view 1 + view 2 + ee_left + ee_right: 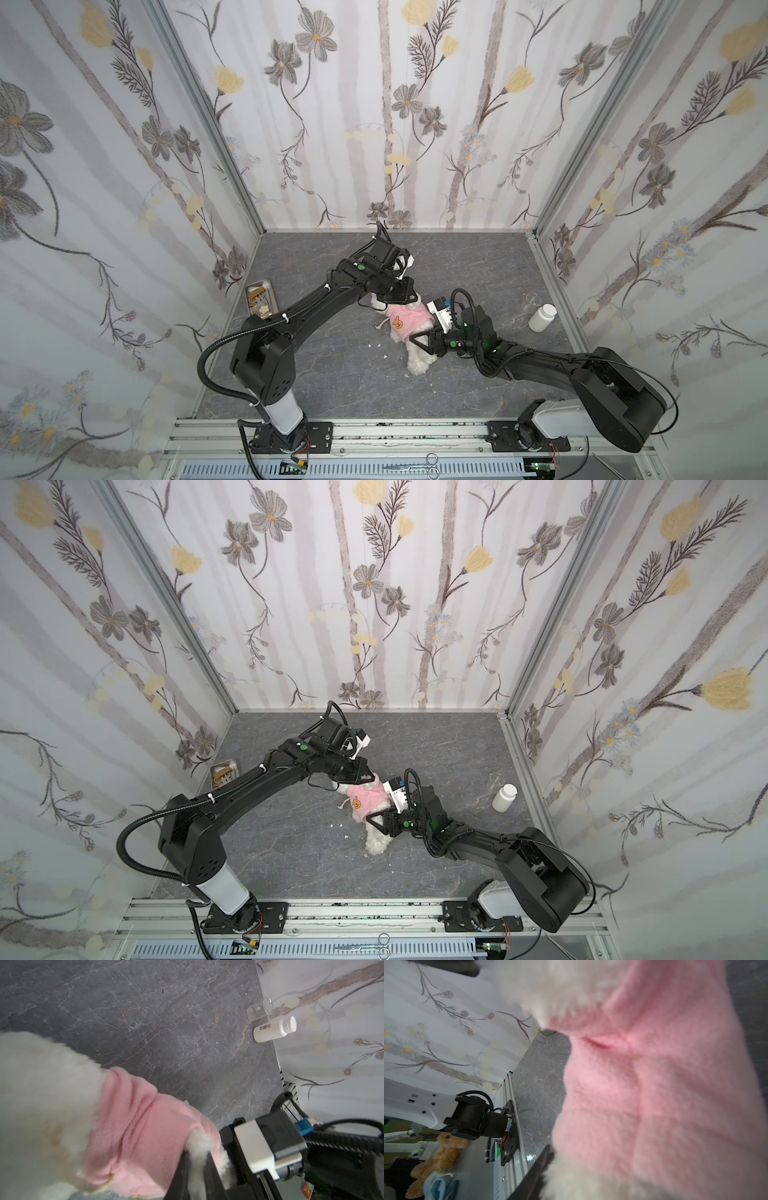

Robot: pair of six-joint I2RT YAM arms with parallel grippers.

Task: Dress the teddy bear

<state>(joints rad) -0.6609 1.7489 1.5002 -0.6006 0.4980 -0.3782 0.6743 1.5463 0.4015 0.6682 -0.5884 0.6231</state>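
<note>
We see the teddy bear [417, 361] held up over the middle of the table [332, 386], with a pink hoodie [409, 318] over its chest. The left claw [197, 1157] is narrow, with the bear's white fur pinched between its fingers. The right arm's camera box [266, 1147] crowds just beside it. The right claw [415, 341] meets the hoodie's hem; its width we cannot tell. A white bottle [542, 318], a beaker [259, 1008] and a metal tray [259, 297] sit well apart by the walls.

You have the teddy bear [417, 361] midway over the bench [332, 386], the tray [259, 297] to its left, the bottle [542, 318] to its right, the beaker [530, 300] just behind that.
</note>
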